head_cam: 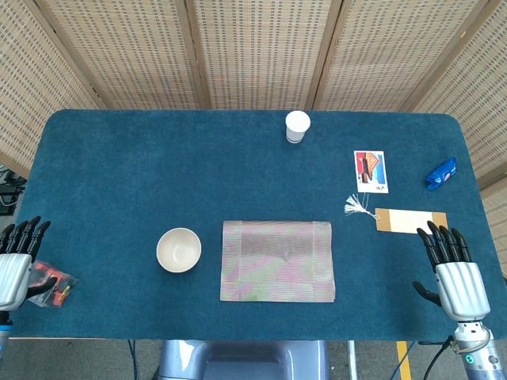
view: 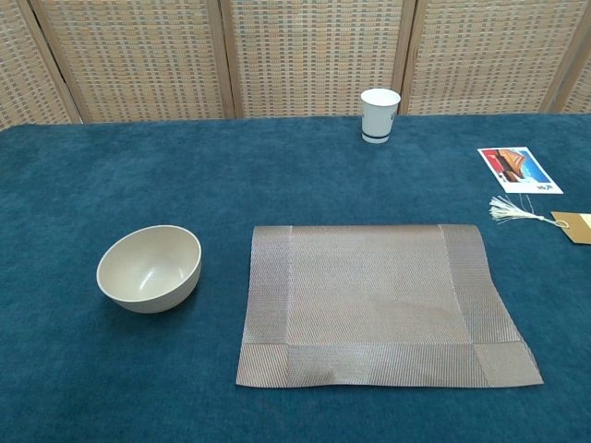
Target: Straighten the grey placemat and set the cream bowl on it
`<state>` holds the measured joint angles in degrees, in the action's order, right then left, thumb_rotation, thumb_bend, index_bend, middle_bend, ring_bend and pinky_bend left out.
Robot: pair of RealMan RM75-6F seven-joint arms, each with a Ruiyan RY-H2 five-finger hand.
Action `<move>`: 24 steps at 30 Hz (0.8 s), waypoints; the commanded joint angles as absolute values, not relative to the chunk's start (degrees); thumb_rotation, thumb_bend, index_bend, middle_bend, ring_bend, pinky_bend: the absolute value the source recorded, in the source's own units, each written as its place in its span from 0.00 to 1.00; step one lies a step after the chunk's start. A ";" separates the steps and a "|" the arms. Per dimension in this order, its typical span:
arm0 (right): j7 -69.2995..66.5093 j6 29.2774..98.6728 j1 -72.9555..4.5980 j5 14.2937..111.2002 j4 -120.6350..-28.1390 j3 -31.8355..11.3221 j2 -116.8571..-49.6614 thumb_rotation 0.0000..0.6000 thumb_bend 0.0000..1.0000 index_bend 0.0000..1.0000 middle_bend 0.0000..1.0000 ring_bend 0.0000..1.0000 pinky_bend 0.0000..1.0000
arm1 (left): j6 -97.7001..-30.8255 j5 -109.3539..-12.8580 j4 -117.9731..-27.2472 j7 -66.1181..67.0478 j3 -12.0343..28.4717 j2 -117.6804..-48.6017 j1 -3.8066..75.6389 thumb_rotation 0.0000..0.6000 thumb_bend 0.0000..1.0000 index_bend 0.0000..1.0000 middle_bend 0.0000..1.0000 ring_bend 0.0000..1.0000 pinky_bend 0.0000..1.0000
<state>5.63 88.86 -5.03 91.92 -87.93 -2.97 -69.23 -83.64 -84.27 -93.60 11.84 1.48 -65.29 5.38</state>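
The grey placemat (head_cam: 277,260) (view: 380,303) lies flat near the front middle of the blue table, its edges roughly square to the table. The cream bowl (head_cam: 178,249) (view: 150,268) stands upright and empty on the cloth just left of the mat, not touching it. My left hand (head_cam: 16,261) hovers at the table's front left corner, fingers straight and apart, holding nothing. My right hand (head_cam: 453,273) is at the front right, fingers extended and spread, also empty. Neither hand shows in the chest view.
A white paper cup (head_cam: 297,126) (view: 379,114) stands at the back middle. A picture card (head_cam: 371,171), a tasselled paper tag (head_cam: 400,219) and a blue wrapper (head_cam: 441,173) lie on the right. A small packet (head_cam: 49,285) sits by my left hand.
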 commanded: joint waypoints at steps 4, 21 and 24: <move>5.44 88.57 -5.04 91.59 -87.89 -2.98 -69.14 1.00 0.04 0.00 0.00 0.00 0.00 | -83.65 -85.53 -93.73 12.91 0.95 -66.13 5.60 1.00 0.07 0.00 0.00 0.00 0.00; 3.62 89.20 -4.64 91.92 -89.52 -2.80 -67.75 1.00 0.04 0.00 0.00 0.00 0.00 | -75.83 -87.28 -96.05 24.22 1.20 -73.50 11.60 1.00 0.11 0.32 0.00 0.00 0.00; 2.70 89.43 -4.48 91.75 -89.99 -2.90 -67.19 1.00 0.04 0.00 0.00 0.00 0.00 | -73.73 -87.05 -96.49 26.92 1.45 -75.86 13.23 1.00 0.13 0.35 0.00 0.00 0.00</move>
